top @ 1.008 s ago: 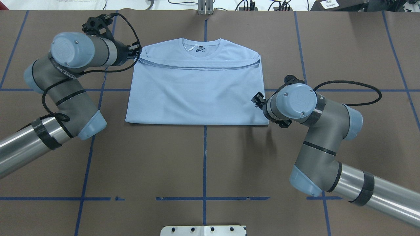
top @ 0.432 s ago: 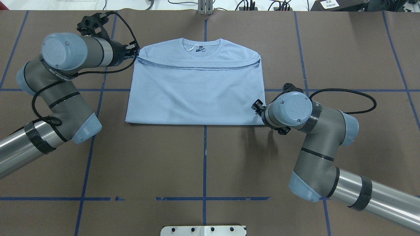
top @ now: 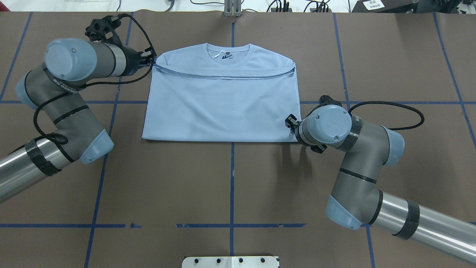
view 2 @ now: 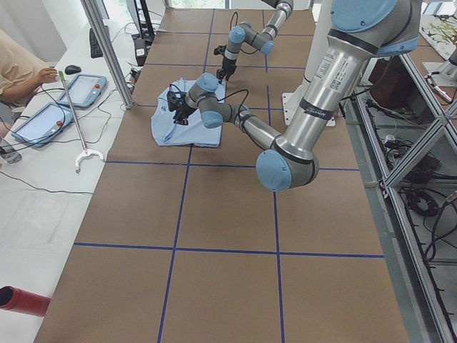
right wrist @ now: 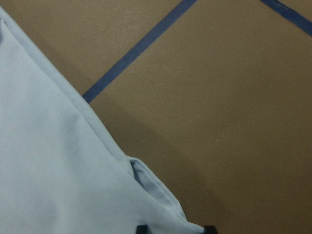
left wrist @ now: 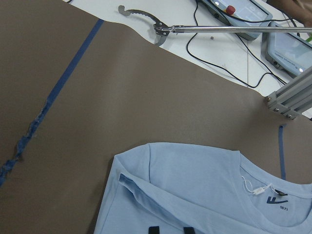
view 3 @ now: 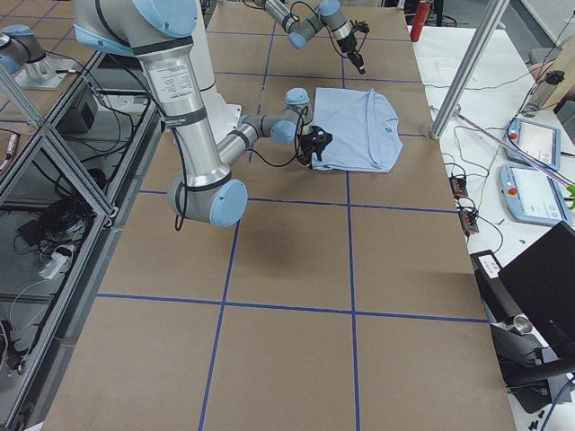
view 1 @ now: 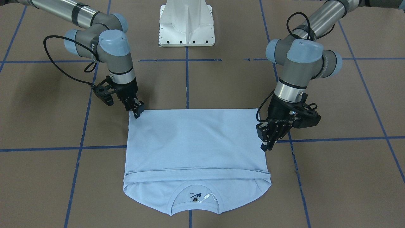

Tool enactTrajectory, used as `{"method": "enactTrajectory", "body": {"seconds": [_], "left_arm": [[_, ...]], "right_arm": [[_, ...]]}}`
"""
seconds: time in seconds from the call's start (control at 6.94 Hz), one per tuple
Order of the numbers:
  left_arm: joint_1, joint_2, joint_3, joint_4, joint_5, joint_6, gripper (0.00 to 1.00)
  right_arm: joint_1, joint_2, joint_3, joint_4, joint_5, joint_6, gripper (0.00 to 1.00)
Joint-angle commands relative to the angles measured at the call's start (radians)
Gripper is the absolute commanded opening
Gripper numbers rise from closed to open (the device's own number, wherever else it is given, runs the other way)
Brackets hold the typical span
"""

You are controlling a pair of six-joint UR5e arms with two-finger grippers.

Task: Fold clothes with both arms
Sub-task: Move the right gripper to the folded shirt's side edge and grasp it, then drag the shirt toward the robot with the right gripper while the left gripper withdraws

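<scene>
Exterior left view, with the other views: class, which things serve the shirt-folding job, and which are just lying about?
For the job: T-shirt; left end effector; right end effector; table.

Lying about: grabber stick; tablet; red cylinder.

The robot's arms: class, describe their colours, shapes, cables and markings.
The left arm and right arm are grey cylinders with silver tubes, light blue joint caps and black bands. Black cables loop to the black left gripper and right gripper, each with two jaws.
</scene>
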Motion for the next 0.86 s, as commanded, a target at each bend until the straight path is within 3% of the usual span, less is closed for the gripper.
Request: {"method": "enactTrajectory", "body": {"seconds": [0.0,0.43,0.72], "left_arm": [[0.000,0.001,-0.008,0.000,0.000,0.000,0.29],[-0.002,0.004,-0.025,0.000,0.000,0.000,0.29],[-0.002,0.006,-0.062,0.003,-0.008,-0.009,0.29]], "right_arm": [[0.001,-0.007,0.003,0.000,0.005,-0.003,0.00],[0.003,-0.058,0.171,-0.016,0.088,0.005,0.00],[-0.115,-0.165,0.402,-0.178,0.140,0.048,0.00]]}}
